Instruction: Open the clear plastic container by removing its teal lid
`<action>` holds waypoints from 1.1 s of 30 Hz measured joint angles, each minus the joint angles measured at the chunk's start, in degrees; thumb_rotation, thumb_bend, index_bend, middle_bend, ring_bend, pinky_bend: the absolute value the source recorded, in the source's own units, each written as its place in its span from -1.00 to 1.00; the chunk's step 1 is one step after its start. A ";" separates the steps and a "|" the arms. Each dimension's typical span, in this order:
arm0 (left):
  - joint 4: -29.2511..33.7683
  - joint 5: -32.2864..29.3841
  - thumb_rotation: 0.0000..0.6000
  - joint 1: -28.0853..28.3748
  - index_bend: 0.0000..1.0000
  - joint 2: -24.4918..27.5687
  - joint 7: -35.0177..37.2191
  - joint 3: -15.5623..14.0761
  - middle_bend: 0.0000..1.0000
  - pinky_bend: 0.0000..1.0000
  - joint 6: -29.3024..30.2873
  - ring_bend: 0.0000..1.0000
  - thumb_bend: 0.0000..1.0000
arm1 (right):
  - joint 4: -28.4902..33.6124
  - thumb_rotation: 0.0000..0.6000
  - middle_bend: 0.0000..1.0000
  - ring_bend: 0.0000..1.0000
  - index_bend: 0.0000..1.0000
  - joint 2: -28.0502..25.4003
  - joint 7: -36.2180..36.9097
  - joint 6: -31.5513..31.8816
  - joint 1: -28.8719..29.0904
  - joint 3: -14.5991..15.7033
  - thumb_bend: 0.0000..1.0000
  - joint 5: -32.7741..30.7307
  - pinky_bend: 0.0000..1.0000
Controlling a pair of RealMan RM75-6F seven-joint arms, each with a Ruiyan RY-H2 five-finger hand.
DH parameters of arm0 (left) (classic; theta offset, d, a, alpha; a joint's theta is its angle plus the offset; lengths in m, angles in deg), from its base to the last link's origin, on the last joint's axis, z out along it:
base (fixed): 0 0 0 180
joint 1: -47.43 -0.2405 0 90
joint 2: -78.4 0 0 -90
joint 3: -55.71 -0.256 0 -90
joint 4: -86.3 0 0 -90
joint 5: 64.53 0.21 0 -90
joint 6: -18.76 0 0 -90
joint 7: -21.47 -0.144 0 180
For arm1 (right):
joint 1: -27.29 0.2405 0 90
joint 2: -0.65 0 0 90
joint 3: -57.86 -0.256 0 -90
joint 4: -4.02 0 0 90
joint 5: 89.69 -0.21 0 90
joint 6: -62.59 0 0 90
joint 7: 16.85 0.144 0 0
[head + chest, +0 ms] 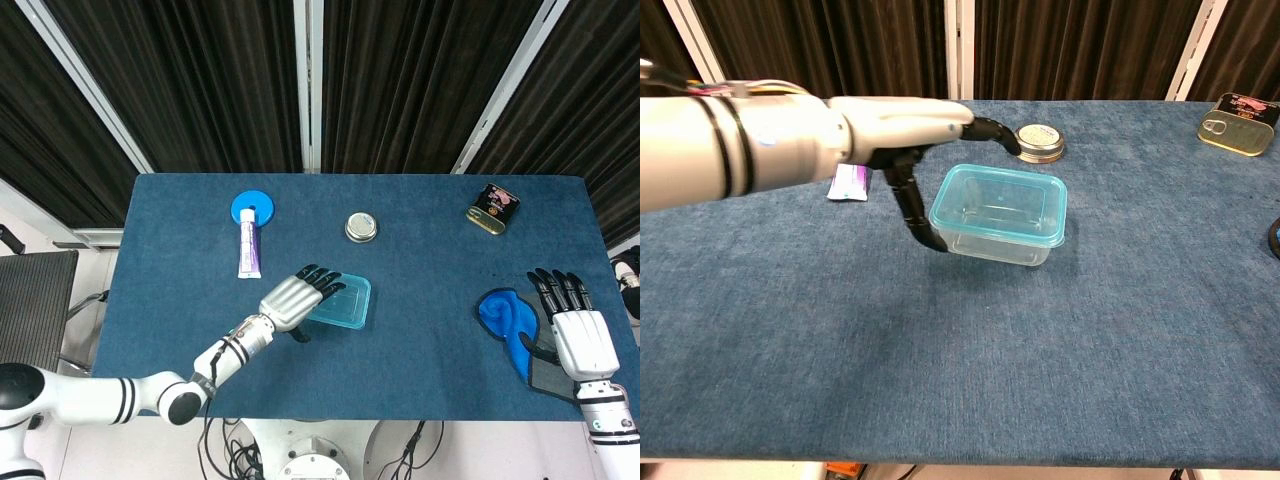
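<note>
I am bringing my left hand [902,135], fingers spread and holding nothing, over the left edge of the teal lid [998,205], which sits on the clear plastic container [1002,243] mid-table, and next I judge I need a grip on the lid's rim.

The blue cloth-covered worktop [420,330] carries a clear plastic container with a teal lid [342,302] near its middle. The left hand [298,297] reaches over the container's left side, and its dark fingertips [325,280] hover above the lid. The right hand [578,330] is held in the air, fingers apart, beside a blue folded object [508,322] at the right edge. Further back there are a white and purple tube [249,248] touching a blue round disc [253,208], a small round metal tin [361,227] and a flat golden can [492,209].
</note>
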 measured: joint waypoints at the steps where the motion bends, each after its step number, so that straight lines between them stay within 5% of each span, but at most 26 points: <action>1: -0.38 -1.57 1.00 0.80 -0.86 -0.53 -1.18 0.05 -1.00 -1.00 0.03 -1.00 -1.00 | 0.00 0.89 -0.87 -1.00 -1.00 -0.08 0.09 0.18 -0.16 0.03 -0.65 -0.03 -1.00; 17: -7.34 -30.64 1.00 14.36 -0.98 -4.69 -11.34 -0.03 -1.00 -1.00 -0.79 -1.00 -1.00 | -1.65 0.90 -0.87 -1.00 -1.00 0.59 2.05 -0.20 0.02 0.29 -0.58 0.43 -1.00; 27: -9.92 -36.21 1.00 18.46 -0.96 -4.71 -10.58 -1.05 -0.98 -0.93 -2.90 -1.00 -1.00 | -2.05 0.90 -0.87 -1.00 -1.00 1.84 2.51 -1.39 1.25 0.70 -0.55 2.06 -1.00; 33: -10.31 -34.37 1.00 18.04 -0.70 -5.09 -8.18 -1.37 -0.64 -0.65 -1.98 -0.76 -1.00 | -2.13 0.89 -0.87 -1.00 -1.00 4.39 2.57 -4.21 4.29 1.12 -0.53 4.95 -1.00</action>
